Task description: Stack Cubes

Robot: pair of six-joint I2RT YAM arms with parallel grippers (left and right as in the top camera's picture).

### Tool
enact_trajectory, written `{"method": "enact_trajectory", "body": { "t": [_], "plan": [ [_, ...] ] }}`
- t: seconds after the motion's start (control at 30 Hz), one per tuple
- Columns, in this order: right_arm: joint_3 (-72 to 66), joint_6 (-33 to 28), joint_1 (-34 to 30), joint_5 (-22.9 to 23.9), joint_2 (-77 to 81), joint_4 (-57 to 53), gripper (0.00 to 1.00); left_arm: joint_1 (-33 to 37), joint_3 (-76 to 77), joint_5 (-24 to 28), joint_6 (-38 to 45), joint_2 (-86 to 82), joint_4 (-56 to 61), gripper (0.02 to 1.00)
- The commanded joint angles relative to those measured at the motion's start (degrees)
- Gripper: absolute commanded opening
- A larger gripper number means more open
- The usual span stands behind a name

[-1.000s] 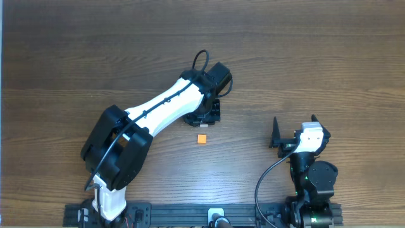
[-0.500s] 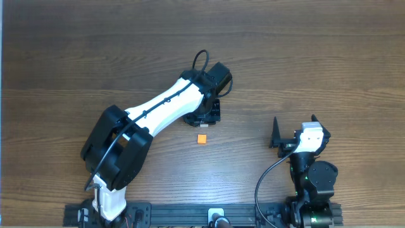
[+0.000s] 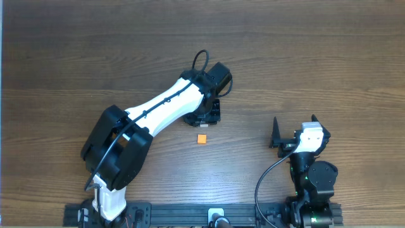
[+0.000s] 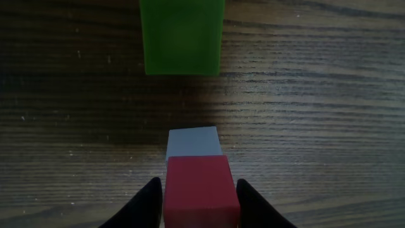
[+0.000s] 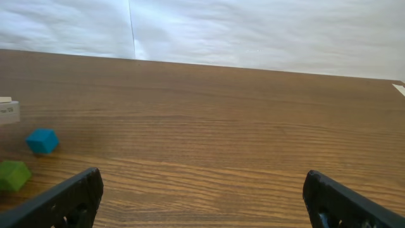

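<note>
My left gripper (image 4: 199,185) is opening around a red cube (image 4: 201,195), its fingers (image 4: 150,201) at both sides. Just beyond and below the red cube sits a pale grey cube (image 4: 193,142), partly covered by it; whether they touch I cannot tell. Farther on lies a green cube (image 4: 181,35). In the top view the left gripper (image 3: 205,116) hangs over the table's middle, with a small orange cube (image 3: 202,139) on the wood just in front of it. My right gripper (image 5: 202,209) stands open and holds nothing, raised above the table at the right (image 3: 278,136).
From the right wrist view a blue cube (image 5: 42,140) and the green cube (image 5: 12,175) lie far off on the wooden table (image 5: 240,126), next to a white part of the left arm (image 5: 6,111). A white wall closes off the table's far edge.
</note>
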Motion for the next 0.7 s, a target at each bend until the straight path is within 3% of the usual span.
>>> {"method": "enact_trajectory", "body": {
  "t": [0.03,0.2,0.4,0.7],
  "plan": [
    [-0.44,0.15,-0.42,-0.44,-0.63,-0.02,0.991,0.26,0.9,0.35,-0.79,1.38,0.04,0.43],
    [-0.44,0.15,-0.42,-0.44,-0.63,-0.02,0.993,0.28,0.9,0.33,-1.64,1.36,0.42,0.551],
    [-0.44,0.15,-0.42,-0.44,-0.63,-0.02,0.991,0.31,0.9,0.13,-1.79,0.39,1.2,0.627],
    [-0.44,0.15,-0.42,-0.44,-0.63,-0.02,0.993,0.09,0.9,-0.24,-1.81,-3.28,-0.33,0.684]
  ]
}}
